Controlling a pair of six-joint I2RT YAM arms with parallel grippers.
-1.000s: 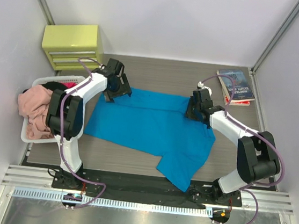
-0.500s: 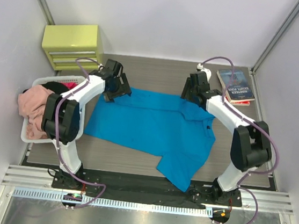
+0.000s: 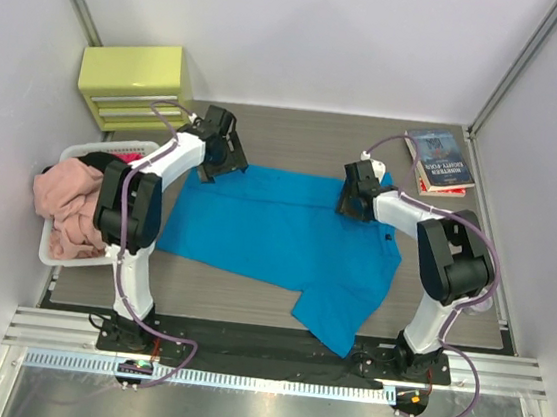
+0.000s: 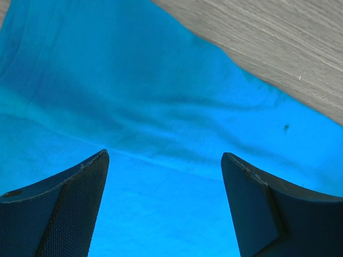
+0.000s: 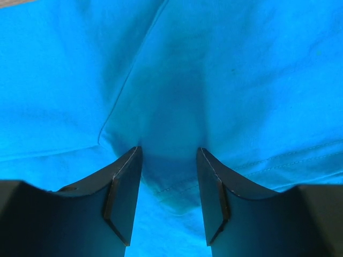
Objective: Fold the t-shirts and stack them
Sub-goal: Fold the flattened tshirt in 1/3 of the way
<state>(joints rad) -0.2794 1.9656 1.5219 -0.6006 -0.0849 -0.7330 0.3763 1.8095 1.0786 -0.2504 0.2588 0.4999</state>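
- A bright turquoise-blue cloth t-shirt [image 3: 276,228] lay spread on the grey wood-grain surface [image 3: 297,135], nearer the arm bases than the lime-green drawer cabinet [image 3: 135,84] and to its right.
- Its long axis ran sideways, away from the cabinet. One flap trailed toward the near edge at the end farthest from the cabinet. That end held the neck.
- The left end effector [image 4: 165,155] hung over the shirt's far corner closest to the cabinet, fingers wide apart and gripping nothing.
- The right end effector [image 5: 166,150] sat at the far edge farthest from the cabinet, its gap narrow and straddling a hem fold without pinching it.
- Risk: the wide left fingers could close short of the edge and miss the cloth.
- Risk: the right could catch a single layer, so the lift would go skewed and wrinkle the fold.
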